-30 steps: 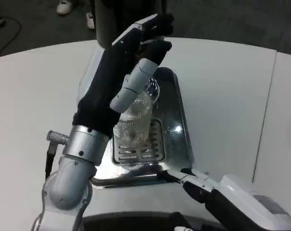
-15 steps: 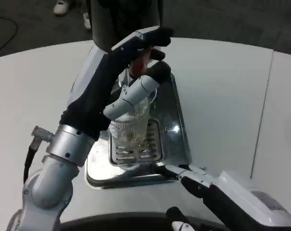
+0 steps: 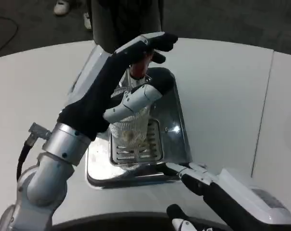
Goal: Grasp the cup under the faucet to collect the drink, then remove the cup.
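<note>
A clear ribbed cup (image 3: pixel 131 129) stands upright on the slotted grate (image 3: pixel 135 153) of a shiny metal drip tray (image 3: pixel 180 139), below a red tap lever (image 3: pixel 138 67). My left hand (image 3: pixel 109 84) reaches over the cup from the left. Its black-tipped fingers (image 3: pixel 157 41) stretch over the top of the red lever, and its thumb (image 3: pixel 140 96) lies across the cup's upper front. I cannot tell whether the fingers press the lever. My right hand (image 3: pixel 217 192) lies low at the front right, fingers spread, tips near the tray's front edge, holding nothing.
The dark dispenser body (image 3: pixel 126 19) rises behind the tray at the table's far edge. White tabletop spreads to both sides, with a seam (image 3: pixel 263 110) on the right. Someone's shoes (image 3: pixel 63 6) are on the floor beyond.
My left hand has turned, and its fingers have stretched over the tap, uncovering the red lever. The cup stays on the grate. The right hand has barely moved.
</note>
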You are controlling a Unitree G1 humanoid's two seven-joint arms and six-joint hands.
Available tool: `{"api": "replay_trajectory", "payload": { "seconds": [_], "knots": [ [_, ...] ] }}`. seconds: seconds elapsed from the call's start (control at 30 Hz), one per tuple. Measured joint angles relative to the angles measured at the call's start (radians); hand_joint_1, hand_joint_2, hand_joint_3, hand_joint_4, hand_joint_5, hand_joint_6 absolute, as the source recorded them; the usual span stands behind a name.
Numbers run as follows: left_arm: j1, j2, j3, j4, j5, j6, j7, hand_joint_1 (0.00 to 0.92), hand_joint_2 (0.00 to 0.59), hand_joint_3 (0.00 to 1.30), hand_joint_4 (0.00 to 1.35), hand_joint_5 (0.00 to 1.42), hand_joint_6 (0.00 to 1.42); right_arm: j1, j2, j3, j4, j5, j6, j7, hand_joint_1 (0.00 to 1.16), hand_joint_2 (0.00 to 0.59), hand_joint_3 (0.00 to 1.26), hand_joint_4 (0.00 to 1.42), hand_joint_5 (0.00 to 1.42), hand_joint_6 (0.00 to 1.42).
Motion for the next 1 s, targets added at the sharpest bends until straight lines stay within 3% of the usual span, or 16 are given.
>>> {"api": "replay_trajectory", "payload": {
  "seconds": [0.3,0.53,0.57,0.7,0.77,0.87,1.0],
  "knots": [
    [-0.006,0.029,-0.001,0.014,0.023,-0.032,0.005,0.0,0.089,0.33,0.31,0.38,0.3,-0.006,0.003,0.0,0.003,0.0,0.0,-0.003,0.4,0.549,0.14,0.14,0.06,0.02],
    [0.0,0.051,-0.002,0.009,0.073,-0.051,0.017,0.0,0.088,0.34,0.31,0.38,0.3,-0.025,0.028,0.017,0.028,-0.015,0.0,-0.021,0.43,0.506,0.13,0.14,0.06,0.03],
    [0.001,0.054,-0.001,0.008,0.08,-0.055,0.018,0.0,0.088,0.34,0.31,0.38,0.3,-0.026,0.033,0.018,0.033,-0.016,0.0,-0.024,0.5,0.446,0.13,0.14,0.06,0.06],
    [0.013,0.066,-0.001,-0.002,0.09,-0.06,0.024,0.0,0.088,0.34,0.31,0.39,0.3,-0.055,0.059,0.031,0.084,-0.017,0.001,-0.059,0.64,0.363,0.11,0.14,0.07,0.13],
    [0.013,0.068,-0.001,-0.003,0.091,-0.061,0.025,0.0,0.089,0.34,0.31,0.39,0.3,-0.067,0.076,0.032,0.103,-0.016,0.0,-0.081,0.71,0.276,0.12,0.15,0.08,0.16],
    [0.013,0.069,-0.001,-0.003,0.091,-0.062,0.025,0.0,0.089,0.34,0.32,0.39,0.3,-0.072,0.113,0.021,0.134,-0.013,0.0,-0.148,0.79,0.228,0.13,0.17,0.12,0.21],
    [0.014,0.07,-0.001,-0.003,0.091,-0.062,0.025,0.0,0.09,0.34,0.32,0.39,0.3,-0.073,0.155,0.01,0.156,-0.006,-0.011,-0.233,0.81,0.199,0.09,0.15,0.11,0.23]
  ]
}}
